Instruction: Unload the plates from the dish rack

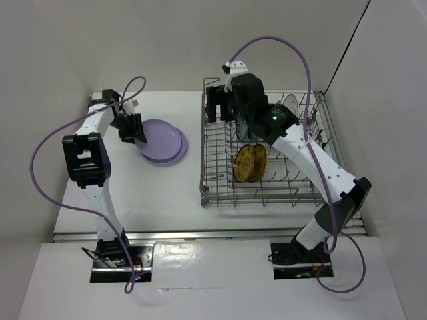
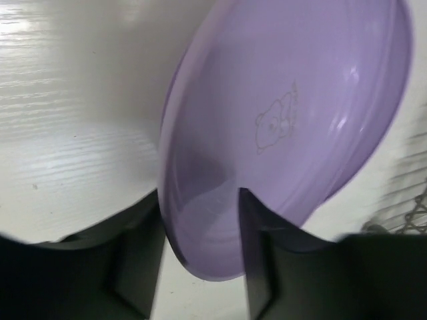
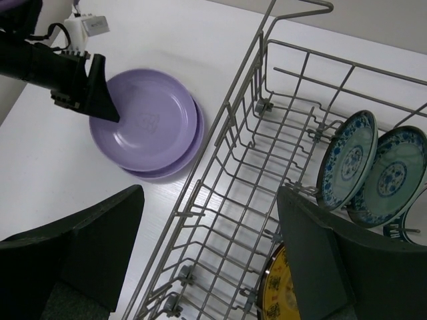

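Note:
Two lavender plates lie stacked on the table left of the dish rack (image 1: 212, 195); the upper plate (image 1: 160, 139) sits on the lower one (image 1: 181, 152). My left gripper (image 1: 137, 137) is at the upper plate's left rim. In the left wrist view that plate (image 2: 287, 113) fills the frame, its rim between the parted fingers of the left gripper (image 2: 200, 200). My right gripper (image 3: 210, 193) hovers wide open over the rack's left side (image 3: 220, 133), holding nothing. Two teal plates (image 3: 347, 160) and two yellow plates (image 3: 277, 290) stand in the tines. Both yellow plates (image 1: 250, 162) show from above.
A white plate with a dark rim (image 1: 291, 105) stands at the rack's far right, partly hidden by my right arm. White walls close in the table at the back and both sides. Purple cables loop over both arms.

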